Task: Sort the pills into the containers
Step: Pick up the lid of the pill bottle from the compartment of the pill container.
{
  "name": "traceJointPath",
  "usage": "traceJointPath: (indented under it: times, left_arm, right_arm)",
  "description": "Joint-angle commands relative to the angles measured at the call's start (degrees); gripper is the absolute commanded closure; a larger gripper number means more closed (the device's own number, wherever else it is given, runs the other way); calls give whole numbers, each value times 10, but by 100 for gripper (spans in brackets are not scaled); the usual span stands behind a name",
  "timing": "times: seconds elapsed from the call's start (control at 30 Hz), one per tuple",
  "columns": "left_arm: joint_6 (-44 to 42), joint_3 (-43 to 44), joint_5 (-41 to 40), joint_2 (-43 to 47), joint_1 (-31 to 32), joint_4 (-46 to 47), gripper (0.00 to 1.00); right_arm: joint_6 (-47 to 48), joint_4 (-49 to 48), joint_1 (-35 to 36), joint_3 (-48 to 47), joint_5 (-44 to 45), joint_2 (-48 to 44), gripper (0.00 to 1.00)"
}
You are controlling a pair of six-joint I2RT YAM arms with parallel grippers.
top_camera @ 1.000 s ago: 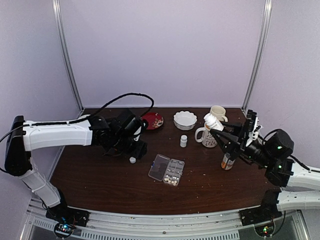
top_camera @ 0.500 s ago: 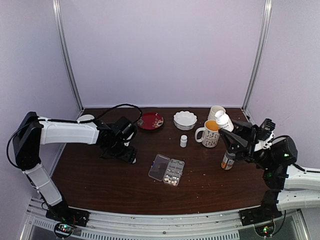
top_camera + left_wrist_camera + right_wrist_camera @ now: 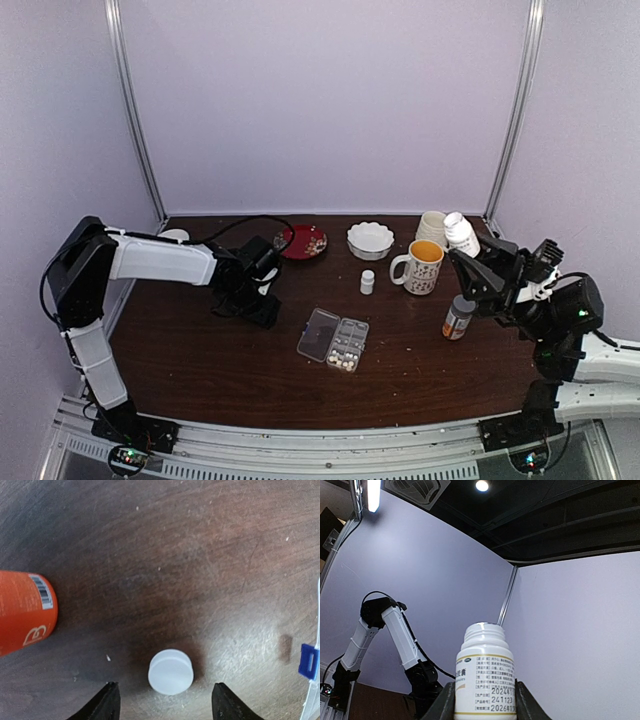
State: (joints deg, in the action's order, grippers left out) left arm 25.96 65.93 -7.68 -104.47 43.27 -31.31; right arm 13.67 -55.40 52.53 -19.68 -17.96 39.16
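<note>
The clear pill box (image 3: 334, 340) lies open mid-table, with cream pills (image 3: 348, 353) in its right-hand cells; its edge with a blue latch (image 3: 308, 660) shows at the right of the left wrist view. My left gripper (image 3: 258, 305) (image 3: 164, 692) is open and low over the table. A small white cap (image 3: 170, 671) lies between its fingertips, touching neither. My right gripper (image 3: 468, 258) (image 3: 485, 702) is shut on an uncapped white pill bottle (image 3: 459, 232) (image 3: 485, 675), held upright in the air at the right, in front of the mugs.
An orange bottle (image 3: 458, 317) stands at the right. A patterned mug (image 3: 423, 267), a cream mug (image 3: 431, 225), a white bowl (image 3: 370, 240), a red dish (image 3: 304, 241) and a small white bottle (image 3: 367, 282) sit toward the back. An orange labelled bottle (image 3: 22, 612) lies left of the cap.
My right arm has carried the white bottle right and back, from tilted beside the mug to upright. My left arm has sunk lower and drawn in a little to the left.
</note>
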Motion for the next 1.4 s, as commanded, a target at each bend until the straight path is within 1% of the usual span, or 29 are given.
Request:
traceJointPath:
  times: [0.0, 0.1, 0.23, 0.47, 0.7, 0.83, 1.03, 1.27, 1.37]
  left_arm:
    - [-14, 26, 6, -16, -5, 17, 35]
    - [-14, 36, 16, -27, -8, 12, 36]
    - [-12, 42, 26, -35, -14, 9, 44]
    - [-12, 45, 44, -40, -20, 10, 52]
    - [-13, 53, 44, -53, -21, -1, 54]
    - [-12, 54, 45, -54, -22, -1, 61]
    - [-11, 55, 39, -55, -22, -7, 60]
    - [-15, 62, 34, -46, -21, -22, 74]
    - [-16, 63, 30, -36, -21, -31, 75]
  right_arm:
    - [9, 16, 3, -14, 7, 2, 100]
    - [6, 16, 3, -15, 1, 6, 100]
    - [6, 33, 4, -18, -3, 7, 100]
    - [10, 41, 4, -18, -1, 6, 100]
    - [9, 44, 4, -16, -1, 4, 100]
    - [10, 49, 4, -16, 2, 1, 100]
    - [11, 51, 4, -14, 5, -3, 100]
    - [12, 54, 4, -15, 6, -2, 100]
    - [11, 49, 4, -13, 6, 0, 100]
